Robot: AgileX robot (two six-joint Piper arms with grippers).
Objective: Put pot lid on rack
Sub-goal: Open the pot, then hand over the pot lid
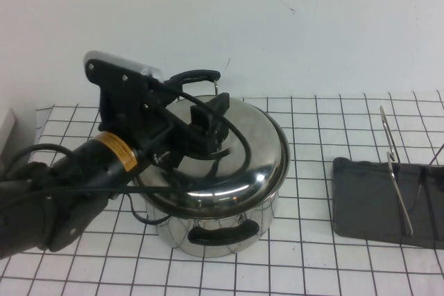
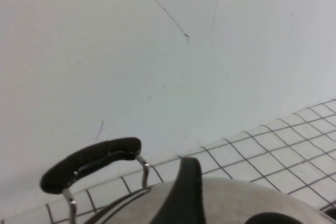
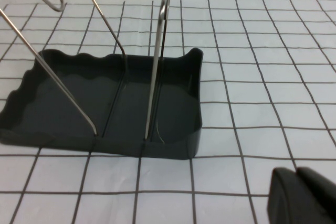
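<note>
White gridded tabletop (image 1: 333,254), left gripper (image 1: 205,127) open over pot lid (image 1: 239,157) knob atop pot (image 1: 215,230), rack (image 1: 388,199) well apart, right gripper (image 3: 302,195) near rack, shut.

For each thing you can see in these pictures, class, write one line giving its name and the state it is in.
Pot lid: on the pot, closed.
Pot: upright on the table, covered.
Rack: upright in its tray, empty.
Left claw: over the lid's middle, at the knob.
Right claw: low near the rack, holding nothing visible.
</note>
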